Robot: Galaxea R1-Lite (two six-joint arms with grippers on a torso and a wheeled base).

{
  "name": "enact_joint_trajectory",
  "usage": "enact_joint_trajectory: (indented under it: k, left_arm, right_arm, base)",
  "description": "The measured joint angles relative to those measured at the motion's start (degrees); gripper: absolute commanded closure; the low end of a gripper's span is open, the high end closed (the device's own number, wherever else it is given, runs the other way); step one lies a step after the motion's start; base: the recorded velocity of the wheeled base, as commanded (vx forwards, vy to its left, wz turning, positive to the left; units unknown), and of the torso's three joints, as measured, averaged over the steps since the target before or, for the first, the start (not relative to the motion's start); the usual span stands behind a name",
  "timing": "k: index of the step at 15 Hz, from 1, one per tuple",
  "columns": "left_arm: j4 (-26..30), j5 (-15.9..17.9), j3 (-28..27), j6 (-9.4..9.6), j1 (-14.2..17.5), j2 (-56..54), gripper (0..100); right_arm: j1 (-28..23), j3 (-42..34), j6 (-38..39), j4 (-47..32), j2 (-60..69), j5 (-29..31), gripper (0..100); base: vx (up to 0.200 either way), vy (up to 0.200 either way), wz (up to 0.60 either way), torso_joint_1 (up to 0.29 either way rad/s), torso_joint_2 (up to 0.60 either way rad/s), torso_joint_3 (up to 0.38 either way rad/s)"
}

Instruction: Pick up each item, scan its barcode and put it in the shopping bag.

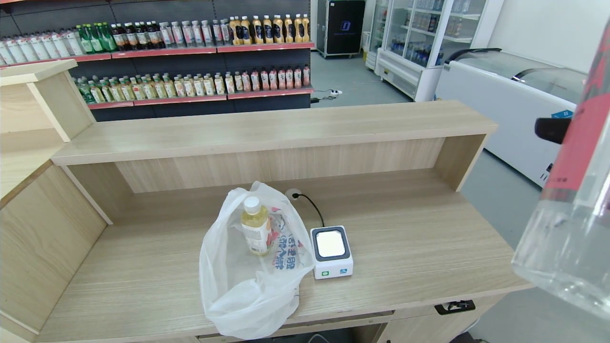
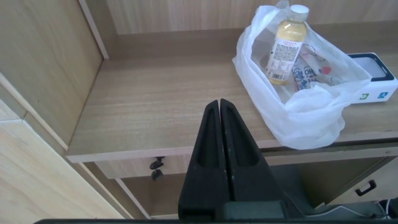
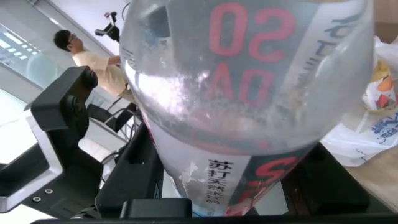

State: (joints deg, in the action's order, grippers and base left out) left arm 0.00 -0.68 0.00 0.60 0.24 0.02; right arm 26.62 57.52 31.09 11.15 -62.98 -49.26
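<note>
Bottle (image 1: 572,224) in right tool (image 1: 579,132); wooden counter (image 1: 419,238) bears bag (image 1: 238,290); shelves (image 1: 190,50) behind.

- The white plastic shopping bag (image 1: 238,286) is lying open on the counter.
- The yellow drink bottle (image 1: 256,228), white-capped, is standing upright inside it.
- The clear bottle (image 1: 572,214), red-labelled, is hanging aloft, well right of the scanner (image 1: 332,251).

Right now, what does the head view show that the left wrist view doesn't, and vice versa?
Head view adds: a clear bottle with a red label, held up close at the right, the cable running to the scanner, and drink shelves and freezers behind. Left wrist view adds: the left gripper with shut fingers. Both: the bag with a yellow drink bottle standing in it, the scanner beside it, the counter.
</note>
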Motion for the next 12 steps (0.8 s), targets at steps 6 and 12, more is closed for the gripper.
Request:
enact_joint_trajectory:
  k: [6,12]
  left_arm:
    - [0.00,0.04,0.00,0.02,0.02,0.00,100]
    - [0.00,0.02,0.00,0.02,-0.02,0.00,100]
  right_arm:
    - [1.46,2.21,5.05,0.39,-0.52,-0.17,100]
    - [6.01,2.35,0.41,1.73,-2.23,-0.09,100]
  base:
    - [0.000,0.000,0.00,0.000,0.00,0.000]
    - [0.000,0.000,0.00,0.000,0.00,0.000]
